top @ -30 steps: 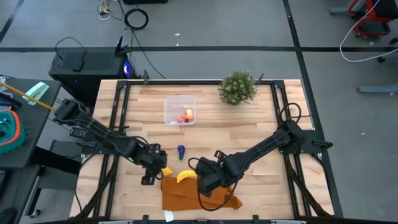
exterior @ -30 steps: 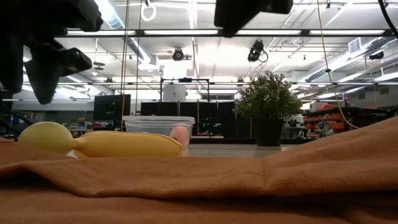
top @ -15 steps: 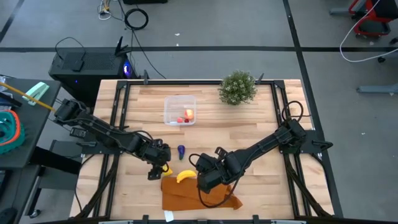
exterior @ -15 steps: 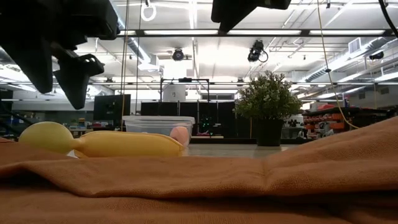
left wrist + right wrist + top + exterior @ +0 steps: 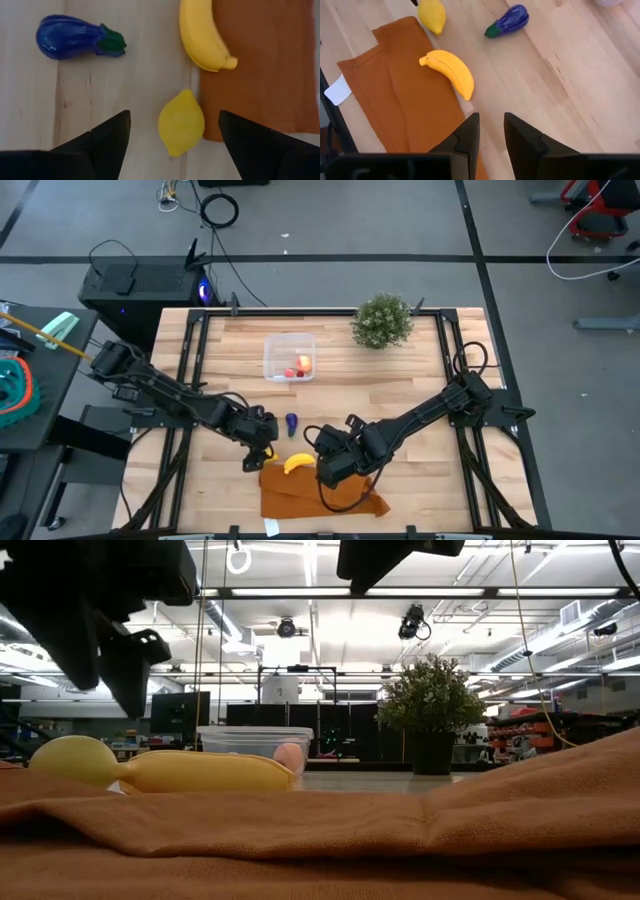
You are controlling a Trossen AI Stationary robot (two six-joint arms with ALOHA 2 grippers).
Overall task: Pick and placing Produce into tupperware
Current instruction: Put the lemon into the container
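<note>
- Sitting straight ahead of the left gripper [image 5: 172, 145], between its two widely spread fingers and not touched by either, is the lemon [image 5: 181, 123]; those fingers hold nothing, and I'd judge the lemon to be its target.
- Just beyond the lemon from that gripper lies the banana [image 5: 201, 35], partly resting on the orange-brown cloth [image 5: 265, 65], whose edge the lemon is touching or nearly touching.
- Off to the other side, well apart on bare wood, is the purple eggplant [image 5: 75, 40] with its green cap.
- The right gripper [image 5: 490, 135] hangs above the cloth's edge, near the banana, with only a narrow gap between its fingers and nothing in them; it looks to be waiting.
- Farther across the table [image 5: 420, 380] from both grippers stands the tupperware [image 5: 289, 356], and I can make out a red-peach round fruit [image 5: 304, 363], a pink-red one and a tiny red piece [image 5: 291, 372] inside.
- So by my reckoning three items are in and three remain: lemon, banana, eggplant.
- Beyond it all, the green plant [image 5: 382, 320] stands at the far edge, no part of the job.
</note>
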